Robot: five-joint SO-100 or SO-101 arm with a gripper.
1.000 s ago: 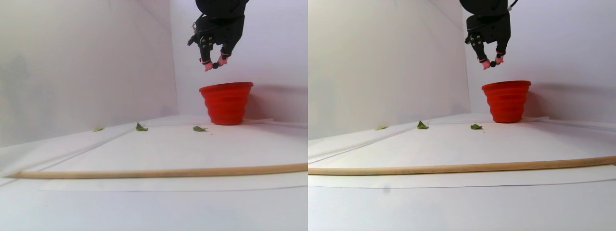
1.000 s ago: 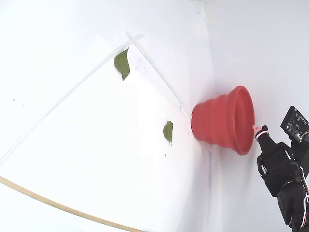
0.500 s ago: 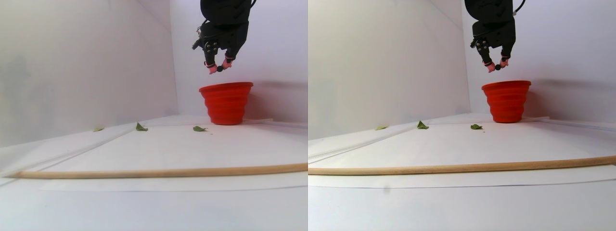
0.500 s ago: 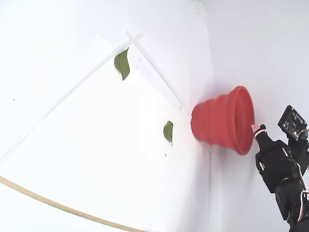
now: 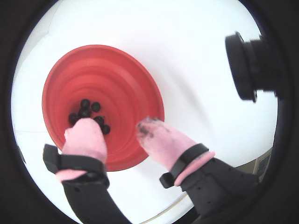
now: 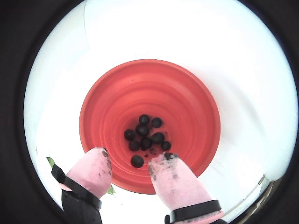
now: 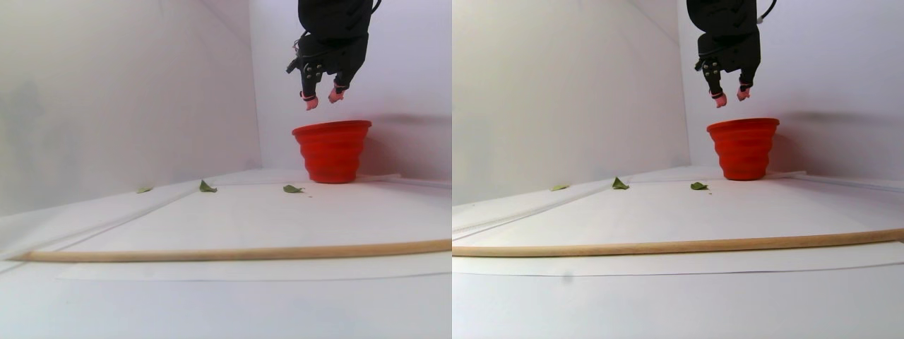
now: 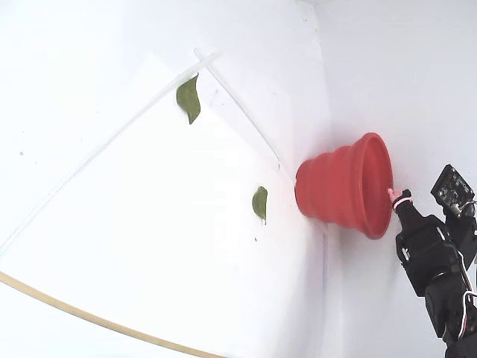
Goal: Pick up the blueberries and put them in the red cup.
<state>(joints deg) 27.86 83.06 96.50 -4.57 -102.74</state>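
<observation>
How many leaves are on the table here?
3, in the stereo pair view: the right leaf just left of the cup, the middle leaf, the left leaf. Others may be hidden.

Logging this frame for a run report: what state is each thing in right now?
red cup: upright, holding berries.
blueberries: clustered at the cup's bottom, about nine visible.
claw: open, empty, above the cup's rim.
green leaves: flat on the table.
wooden rod: lying across the table.
</observation>
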